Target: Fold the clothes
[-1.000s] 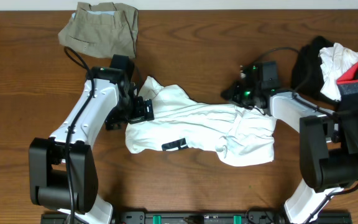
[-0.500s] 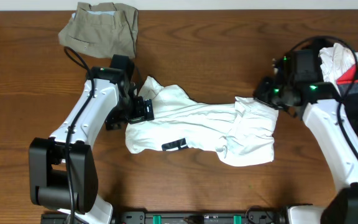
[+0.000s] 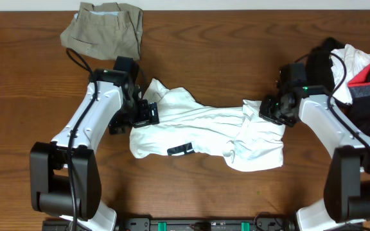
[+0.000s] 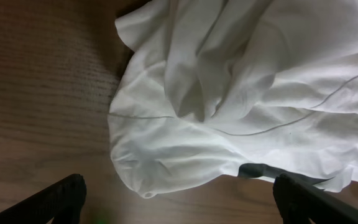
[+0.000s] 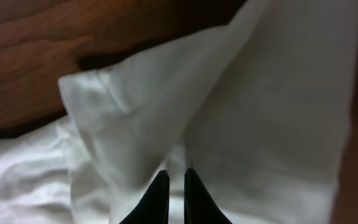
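Note:
The clothes here are chiefly a crumpled white top point(image 3: 204, 131) lying mid-table, with a black rectangular mark point(image 3: 182, 149) near its front edge. My left gripper point(image 3: 148, 114) rests at the top's left end, open wide. In the left wrist view its two fingers point(image 4: 61, 199) stand far apart with bare wood between them, and the top's rounded edge point(image 4: 166, 168) lies just ahead. My right gripper point(image 3: 272, 109) hovers over the top's upper right corner. It is shut point(image 5: 176, 174), the tips nearly touching above a raised white fold point(image 5: 135, 124), with nothing seen held.
A folded khaki piece point(image 3: 105, 29) lies at the back left. A heap of black, white and red garments point(image 3: 352, 64) sits at the right edge, close behind my right arm. Brown wooden table point(image 3: 236, 51) shows all round.
My right arm swung out to the right, then came back down onto the top's upper right corner, staying shut. The left arm and the top have not moved.

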`<state>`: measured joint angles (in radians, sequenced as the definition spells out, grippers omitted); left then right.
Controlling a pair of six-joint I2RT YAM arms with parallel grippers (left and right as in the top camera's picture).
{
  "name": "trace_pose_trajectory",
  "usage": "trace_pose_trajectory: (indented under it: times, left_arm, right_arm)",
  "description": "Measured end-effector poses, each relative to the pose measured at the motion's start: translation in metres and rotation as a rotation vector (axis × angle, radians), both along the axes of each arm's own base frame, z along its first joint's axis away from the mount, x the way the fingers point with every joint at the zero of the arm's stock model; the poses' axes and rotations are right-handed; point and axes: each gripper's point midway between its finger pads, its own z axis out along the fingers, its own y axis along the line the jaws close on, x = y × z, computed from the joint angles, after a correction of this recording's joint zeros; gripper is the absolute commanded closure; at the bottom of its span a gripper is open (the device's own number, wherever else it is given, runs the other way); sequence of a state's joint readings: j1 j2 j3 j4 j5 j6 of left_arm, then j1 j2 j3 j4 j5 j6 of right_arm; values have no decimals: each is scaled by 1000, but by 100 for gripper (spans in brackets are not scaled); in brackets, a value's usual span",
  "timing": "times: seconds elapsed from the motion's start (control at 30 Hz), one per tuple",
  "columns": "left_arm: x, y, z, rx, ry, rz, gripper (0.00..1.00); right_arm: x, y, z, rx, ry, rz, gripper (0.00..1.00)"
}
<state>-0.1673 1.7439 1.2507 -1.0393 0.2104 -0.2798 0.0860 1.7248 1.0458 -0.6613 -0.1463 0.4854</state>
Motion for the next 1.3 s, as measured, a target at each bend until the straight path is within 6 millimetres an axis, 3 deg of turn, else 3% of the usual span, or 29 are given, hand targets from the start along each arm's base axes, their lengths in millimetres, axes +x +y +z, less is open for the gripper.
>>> trace_pose_trajectory:
  times: [0.37,0.5,0.77,0.83,0.93,1.07,1.13,1.23,1.3]
  left_arm:
    - [0,0,0,0,0,0,2]
    - [0,0,0,0,0,0,2]
    - [0,0,0,0,0,0,2]
    - [0,0,0,0,0,0,2]
    - [0,0,0,-1,-1,0,2]
    - [0,0,0,-1,-1,0,2]
    - [0,0,0,0,-1,0,2]
    - [0,0,0,-1,-1,0,2]
    - [1,0,0,-1,-2,0,2]
  right_arm:
    - [35,20,-24,87,-84,32,90]
    - [40,28,-29,96,-100,48,94]
    - [27,37,-22,107,-57,90,92]
    - [22,36,-6,106,-68,101,82]
    - [22,35,41,102,-158,125,47]
    - [1,19,102,50,-230,125,24]
    - [-18,6,110,22,-192,96,16]
    - [-49,-12,98,-15,-58,69,1]
    - [-59,-19,88,-31,-5,59,1]
